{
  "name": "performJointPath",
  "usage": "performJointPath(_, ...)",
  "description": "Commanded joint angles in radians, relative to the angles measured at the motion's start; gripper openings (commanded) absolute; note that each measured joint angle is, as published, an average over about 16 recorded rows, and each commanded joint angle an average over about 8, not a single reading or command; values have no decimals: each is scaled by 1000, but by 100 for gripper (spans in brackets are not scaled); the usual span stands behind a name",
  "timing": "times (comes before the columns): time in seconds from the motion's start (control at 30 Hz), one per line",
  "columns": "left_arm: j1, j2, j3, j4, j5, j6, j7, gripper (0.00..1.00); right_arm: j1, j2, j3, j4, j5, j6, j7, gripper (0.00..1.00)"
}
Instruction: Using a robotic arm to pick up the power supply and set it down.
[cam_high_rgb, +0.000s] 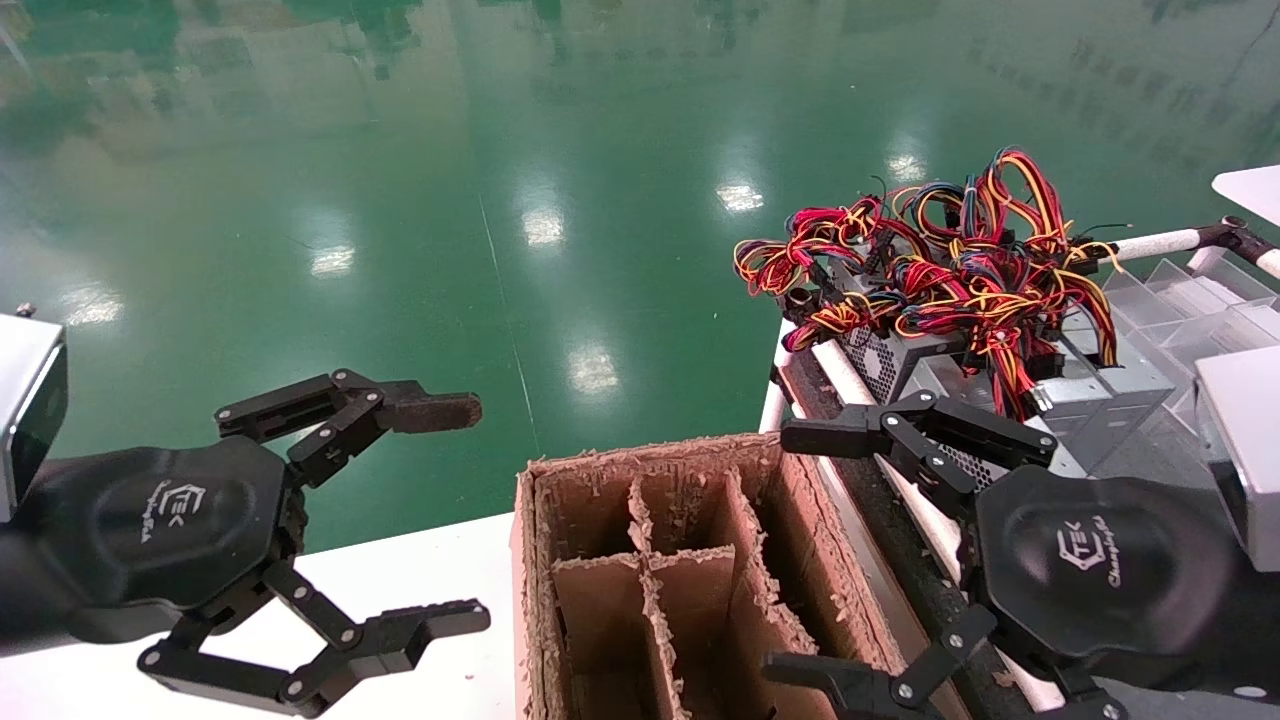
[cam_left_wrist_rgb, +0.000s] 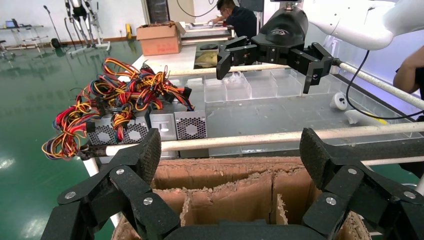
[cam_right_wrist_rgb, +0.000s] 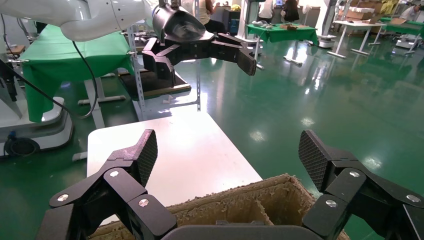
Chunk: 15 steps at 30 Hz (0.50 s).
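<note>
The power supply (cam_high_rgb: 1090, 385) is a grey metal box with a perforated grille, lying with other such boxes under a tangle of red, yellow, black and blue wires (cam_high_rgb: 940, 260) on the rack at the right. The left wrist view shows the boxes' (cam_left_wrist_rgb: 190, 125) fan grilles behind a white rail. My right gripper (cam_high_rgb: 795, 555) hangs open just in front of the boxes, above the cardboard box's right wall, holding nothing. Over the white table's edge at the left, my left gripper (cam_high_rgb: 450, 515) is open and empty, with a worn brownish pad on its far finger.
A frayed cardboard box (cam_high_rgb: 640, 470) with inner dividers stands between the grippers. White rail pipes (cam_high_rgb: 850, 380) edge the rack. Clear plastic trays (cam_high_rgb: 1180, 300) sit to the right of the boxes. The white table (cam_high_rgb: 450, 570) lies at the left, with green floor beyond.
</note>
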Motion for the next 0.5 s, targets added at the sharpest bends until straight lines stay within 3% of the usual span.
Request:
performJointPath(0.03, 0, 0, 0, 0, 0, 0, 0, 100, 1, 0, 0, -1, -1, 0, 0, 100)
performJointPath(0.5, 0, 0, 0, 0, 0, 0, 0, 100, 2, 1, -1, -3, -2, 1, 0, 100)
